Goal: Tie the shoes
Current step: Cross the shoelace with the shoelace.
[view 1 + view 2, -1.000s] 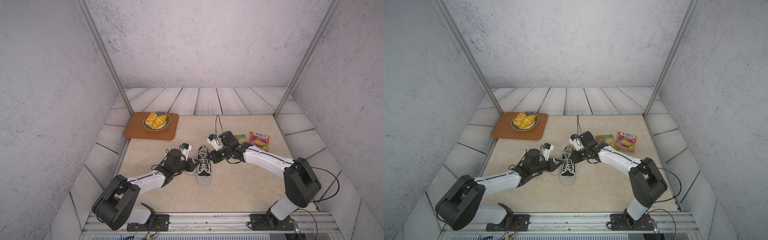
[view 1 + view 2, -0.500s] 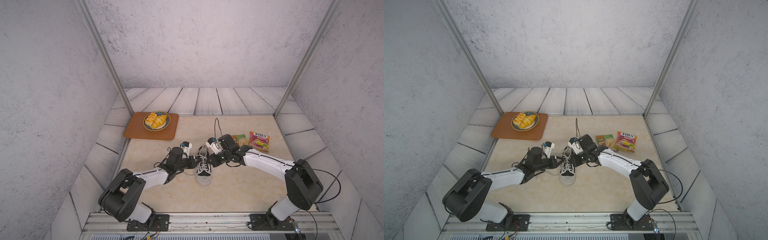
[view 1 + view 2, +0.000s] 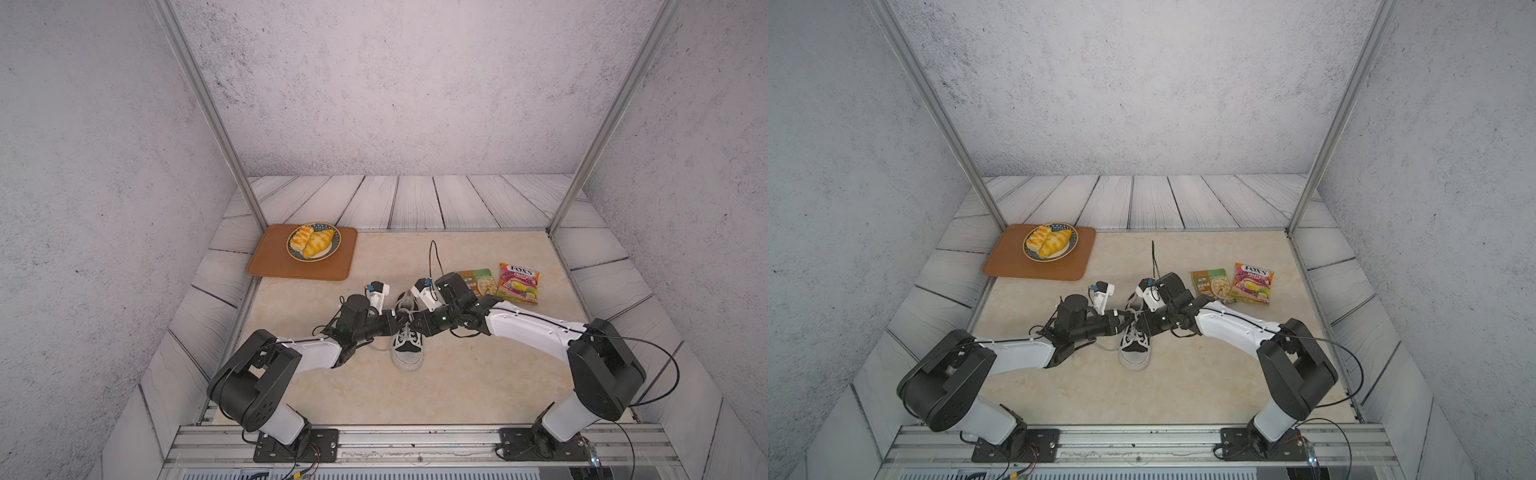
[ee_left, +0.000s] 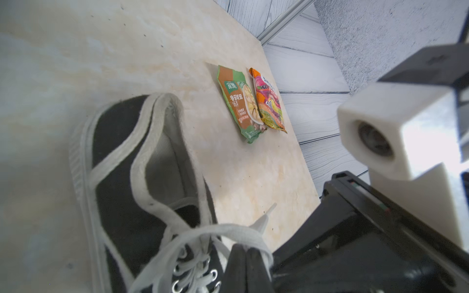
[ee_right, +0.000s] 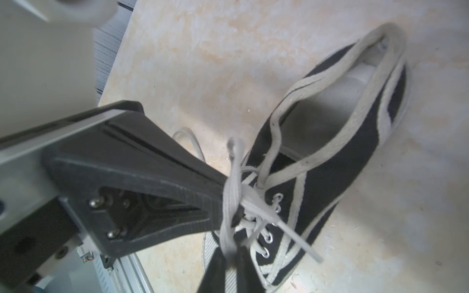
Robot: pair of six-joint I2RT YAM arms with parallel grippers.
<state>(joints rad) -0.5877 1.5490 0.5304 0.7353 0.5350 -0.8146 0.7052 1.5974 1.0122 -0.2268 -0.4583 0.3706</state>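
Observation:
A black canvas shoe (image 3: 407,347) (image 3: 1134,351) with a white sole lies on the beige mat, toe toward the front edge. Both grippers meet over its laces. My left gripper (image 4: 245,250) (image 3: 400,323) is shut on a white lace (image 4: 228,229) near its tip, whose end (image 5: 291,234) pokes out beyond the fingers. Another strand is wrapped round those fingers. My right gripper (image 5: 230,253) (image 3: 416,325) has its fingers a little apart, and a lace strand (image 5: 231,203) runs down between them. In both top views the fingertips are hidden among the laces.
A brown tray (image 3: 270,266) with a plate of pastries (image 3: 313,242) sits at the back left. Two snack packets (image 3: 480,282) (image 3: 518,283) lie right of the shoe, behind my right arm. A thin black cable (image 3: 434,257) loops up from the right wrist.
Both grippers have drawn closer together over the shoe's laces, the left arm reaching further in. The right fingers have parted slightly round the lace.

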